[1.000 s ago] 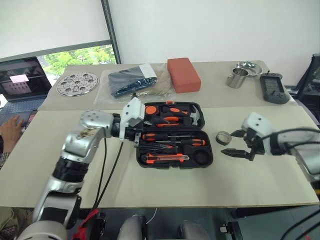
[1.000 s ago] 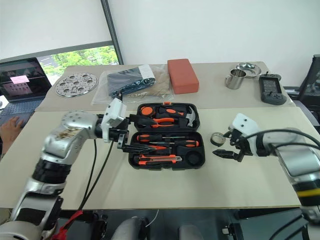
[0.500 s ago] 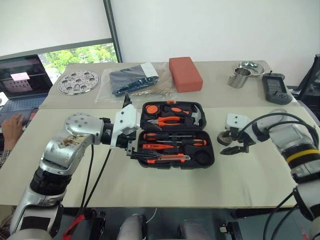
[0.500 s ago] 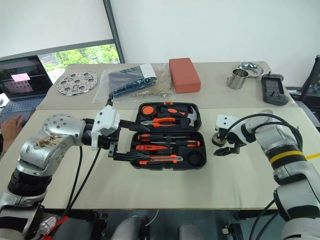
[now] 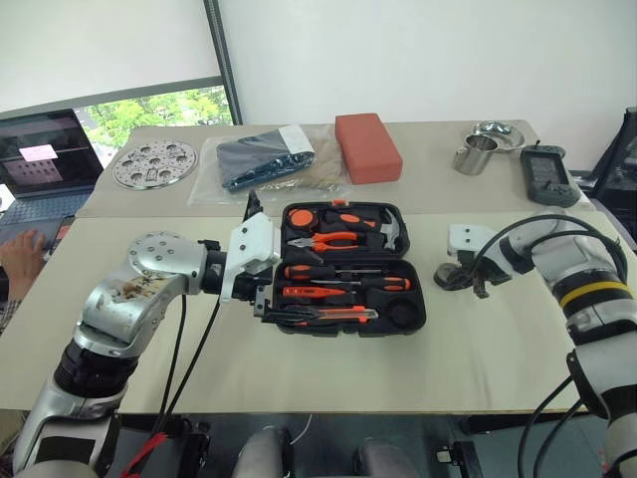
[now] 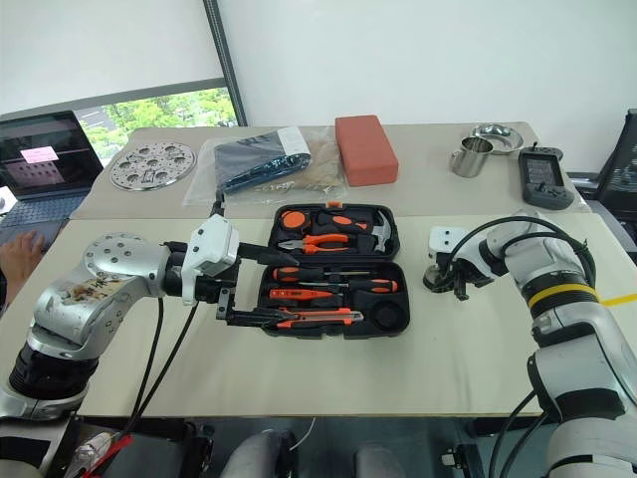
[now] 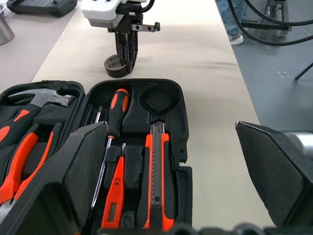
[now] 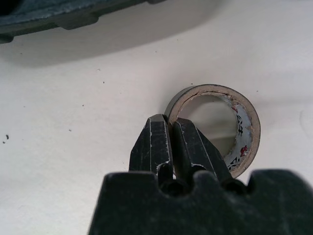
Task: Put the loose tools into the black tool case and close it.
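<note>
The black tool case (image 5: 422,299) lies open at mid-table. Its lower half holds two black-and-orange screwdrivers (image 7: 117,110), the orange tester (image 7: 115,196) and the utility knife (image 7: 156,181). The round recess (image 7: 159,100) in it is bare. My left gripper (image 6: 289,291) hovers open over the case's left side with nothing between its fingers. To the right of the case the tape roll (image 8: 247,127) lies flat on the table. My right gripper (image 8: 170,118) points down onto it, shut, pinching the roll's wall at the rim; the left wrist view shows the same grip (image 7: 126,68).
On the far table stand a red block (image 5: 366,147), a clear bag with dark contents (image 5: 259,159), a perforated metal disc (image 5: 149,164), a steel cup (image 5: 478,154), a bowl (image 5: 495,132) and a black handheld device (image 5: 545,174). A person's hand (image 5: 20,254) rests by a laptop at left.
My right gripper swung in over the tape roll, dropped onto it and shut on its rim. The left gripper stays open over the case.
</note>
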Action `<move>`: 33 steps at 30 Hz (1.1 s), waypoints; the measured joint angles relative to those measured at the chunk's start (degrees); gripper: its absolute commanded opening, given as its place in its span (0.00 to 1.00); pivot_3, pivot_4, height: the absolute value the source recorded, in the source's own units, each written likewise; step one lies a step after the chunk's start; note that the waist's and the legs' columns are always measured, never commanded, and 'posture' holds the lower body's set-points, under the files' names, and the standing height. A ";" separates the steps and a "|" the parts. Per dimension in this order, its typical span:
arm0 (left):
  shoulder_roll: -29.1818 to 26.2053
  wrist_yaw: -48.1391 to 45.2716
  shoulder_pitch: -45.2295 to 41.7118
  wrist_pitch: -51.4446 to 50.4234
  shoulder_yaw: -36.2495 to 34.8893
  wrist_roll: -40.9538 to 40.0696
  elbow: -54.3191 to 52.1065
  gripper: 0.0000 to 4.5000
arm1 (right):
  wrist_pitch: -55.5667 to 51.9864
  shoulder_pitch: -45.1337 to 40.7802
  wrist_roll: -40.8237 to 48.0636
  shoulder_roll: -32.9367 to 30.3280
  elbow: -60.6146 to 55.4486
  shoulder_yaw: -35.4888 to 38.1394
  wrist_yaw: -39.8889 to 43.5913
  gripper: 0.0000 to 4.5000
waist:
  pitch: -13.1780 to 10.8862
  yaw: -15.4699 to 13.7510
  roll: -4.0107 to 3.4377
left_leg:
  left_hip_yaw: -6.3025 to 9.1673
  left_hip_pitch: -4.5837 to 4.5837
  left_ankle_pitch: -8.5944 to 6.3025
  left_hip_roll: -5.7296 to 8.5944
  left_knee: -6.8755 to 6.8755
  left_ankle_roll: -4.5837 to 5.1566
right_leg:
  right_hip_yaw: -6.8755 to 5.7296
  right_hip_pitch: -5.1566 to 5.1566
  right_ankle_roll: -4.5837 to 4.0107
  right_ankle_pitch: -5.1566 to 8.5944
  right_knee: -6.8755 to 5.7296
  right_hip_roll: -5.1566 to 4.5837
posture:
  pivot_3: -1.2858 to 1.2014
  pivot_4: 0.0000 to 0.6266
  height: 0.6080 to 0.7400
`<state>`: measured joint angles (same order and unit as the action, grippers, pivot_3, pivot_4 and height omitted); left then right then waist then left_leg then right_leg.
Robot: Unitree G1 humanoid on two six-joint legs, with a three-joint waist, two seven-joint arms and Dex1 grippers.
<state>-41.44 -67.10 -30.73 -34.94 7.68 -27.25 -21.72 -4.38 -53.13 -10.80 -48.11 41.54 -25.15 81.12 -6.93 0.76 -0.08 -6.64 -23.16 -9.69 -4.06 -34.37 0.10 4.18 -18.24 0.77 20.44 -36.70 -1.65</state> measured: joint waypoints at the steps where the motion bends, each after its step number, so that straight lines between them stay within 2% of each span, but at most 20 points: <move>1: -0.01 -0.10 -0.01 0.02 0.00 -0.02 0.05 1.00 | -0.03 0.18 -0.05 -0.89 -2.31 0.24 0.45 0.01 | 0.00 0.01 0.00 | 0.00 0.00 0.00 0.00 0.01 0.00 | 0.00 0.00 0.00 0.00 0.00 0.00 | 0.52 0.24 1.00; 3: -0.13 -0.44 -0.09 0.06 0.03 -0.08 0.20 1.00 | -1.39 1.08 0.53 -2.28 -7.70 1.25 2.15 0.01 | -0.01 0.02 -0.01 | 0.01 0.01 0.00 -0.01 0.05 0.00 | -0.01 -0.01 0.00 0.00 0.00 0.00 | 0.52 0.24 1.00; 8: -0.14 -1.58 -0.40 0.61 0.06 -0.21 1.72 1.00 | -13.27 5.85 6.33 -4.04 -32.86 2.92 7.70 0.01 | -0.01 0.10 -0.01 | 0.01 0.00 0.00 -0.23 0.07 -0.01 | -0.03 -0.03 0.00 0.00 -0.02 0.14 | 0.52 0.24 1.00; 14: 0.34 -1.51 0.84 1.93 -1.17 -1.04 4.47 1.00 | -21.55 10.45 9.99 -5.67 -49.15 1.96 8.23 0.01 | -0.01 -0.26 0.00 | -0.01 -0.02 -0.05 -0.28 0.04 0.05 | -0.07 -0.04 -0.01 0.00 -0.02 0.07 | 0.52 0.24 1.00; 21: -0.09 -1.07 2.99 2.28 -2.17 -1.37 4.73 1.00 | -21.72 12.73 8.72 -6.47 -51.19 -1.44 8.01 0.01 | -0.02 -0.11 0.02 | -0.03 -0.02 -0.05 -0.28 0.05 0.06 | -0.07 -0.06 -0.05 0.02 -0.01 0.10 | 0.52 0.24 1.00; 33: -1.07 1.43 4.25 2.25 -4.59 -2.12 4.64 1.00 | -19.47 12.81 6.76 -3.38 -49.30 -3.37 6.60 0.01 | -0.03 -0.04 0.04 | -0.04 -0.01 -0.04 -0.32 0.05 0.05 | -0.07 -0.07 -0.06 0.02 -0.02 0.14 | 0.52 0.24 1.00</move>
<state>-42.50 -65.67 -26.49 -32.69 3.09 -29.37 -17.08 -23.84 -40.32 -4.04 -51.50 -7.76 -28.52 87.72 -6.97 0.72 -0.04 -6.68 -23.17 -9.73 -4.38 -34.32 0.15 4.12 -18.31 0.72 20.46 -36.73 -1.51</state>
